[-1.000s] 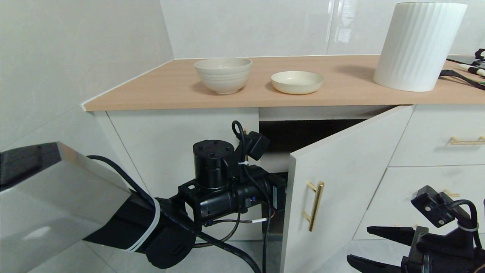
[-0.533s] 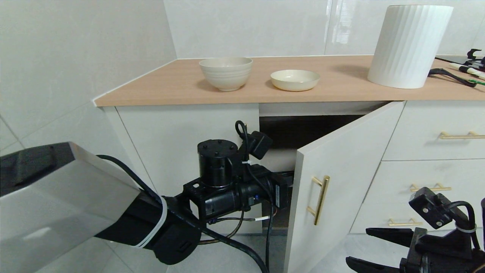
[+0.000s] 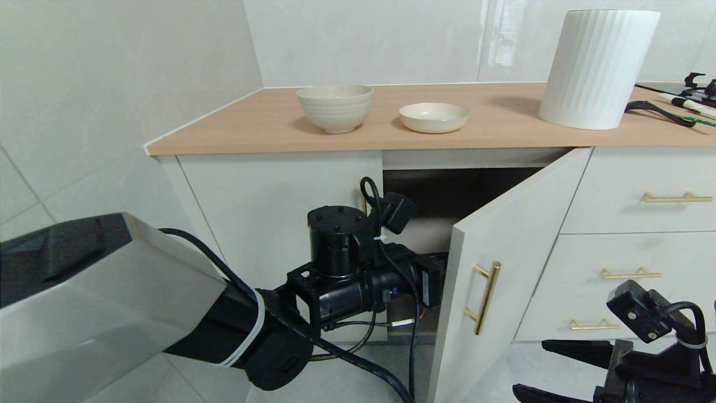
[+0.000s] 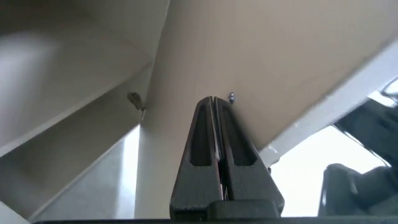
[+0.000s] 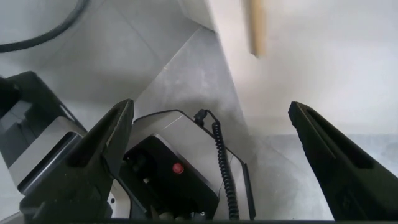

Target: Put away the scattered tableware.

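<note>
A cream ribbed bowl (image 3: 335, 107) and a shallow cream dish (image 3: 434, 117) stand on the wooden countertop (image 3: 246, 126). Below them the white cabinet door (image 3: 503, 263) with a gold handle (image 3: 485, 297) hangs partly open. My left wrist (image 3: 347, 263) reaches into the gap behind the door, where its fingers are hidden. In the left wrist view my left gripper (image 4: 214, 101) is shut, its tips against the door's inner face (image 4: 261, 56). My right gripper (image 3: 545, 369) hangs open and holds nothing, low at the right near the floor; in the right wrist view the right gripper (image 5: 210, 106) shows above grey floor tiles.
A tall white ribbed cylinder (image 3: 598, 67) stands on the counter's right part, with cables and pens (image 3: 685, 103) beyond it. Drawers with gold handles (image 3: 677, 197) lie right of the open door. A tiled wall (image 3: 112, 84) closes the left side.
The camera has shifted, so the whole picture moved. The cabinet door has swung a little wider, and my left arm has moved right with it. The right gripper stays low and open.
</note>
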Tool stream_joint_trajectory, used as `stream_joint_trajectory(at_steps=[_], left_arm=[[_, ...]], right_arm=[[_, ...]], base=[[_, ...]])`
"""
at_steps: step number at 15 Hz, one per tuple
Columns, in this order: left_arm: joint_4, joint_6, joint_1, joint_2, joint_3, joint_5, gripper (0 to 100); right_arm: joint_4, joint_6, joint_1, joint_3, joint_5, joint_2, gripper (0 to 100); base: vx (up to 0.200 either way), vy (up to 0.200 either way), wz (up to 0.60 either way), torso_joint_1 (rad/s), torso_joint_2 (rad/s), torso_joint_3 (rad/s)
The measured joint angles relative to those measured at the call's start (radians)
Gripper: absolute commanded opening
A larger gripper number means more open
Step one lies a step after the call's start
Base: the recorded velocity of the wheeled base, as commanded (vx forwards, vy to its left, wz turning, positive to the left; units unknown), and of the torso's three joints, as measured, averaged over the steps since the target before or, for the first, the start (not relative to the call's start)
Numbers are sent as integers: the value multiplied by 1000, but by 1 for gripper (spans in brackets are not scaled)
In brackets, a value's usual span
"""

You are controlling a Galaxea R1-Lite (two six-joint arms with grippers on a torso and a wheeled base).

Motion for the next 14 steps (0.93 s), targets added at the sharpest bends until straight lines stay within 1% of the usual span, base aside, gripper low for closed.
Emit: stream_joint_trajectory(at_steps=[3, 5, 6, 8, 9, 11, 13, 14], left_arm=[[0, -15, -11, 34, -73, 25, 0], [0, -17, -22, 41, -90, 46, 0], [14, -17, -33, 43, -94, 61, 0], [53, -17, -41, 40, -96, 69, 0], [90, -17, -47, 34, -96, 73, 0], [121, -17, -58, 24, -96, 69, 0], [134, -17, -65, 18, -101, 69, 0], [151, -17, -77, 17, -109, 64, 0]], right_arm=[[1, 0, 0, 0, 0, -12, 100], [4, 0, 0, 1, 0, -22, 100], [7, -1, 0, 2, 0, -30, 100], [7, -1, 1, 2, 0, -41, 100], [7, -1, 1, 3, 0, -46, 100], [7, -1, 0, 3, 0, -54, 100], [7, -1, 0, 4, 0, -61, 100], [9, -1, 1, 5, 0, -66, 100]], base=[[0, 0, 0, 0, 0, 0], [0, 0, 0, 0, 0, 0], [0, 0, 0, 0, 0, 0], [0, 0, 0, 0, 0, 0], [-200, 0, 0, 2, -2, 2], [-200, 0, 0, 10, 0, 0], [0, 0, 0, 0, 0, 0], [0, 0, 0, 0, 0, 0]])
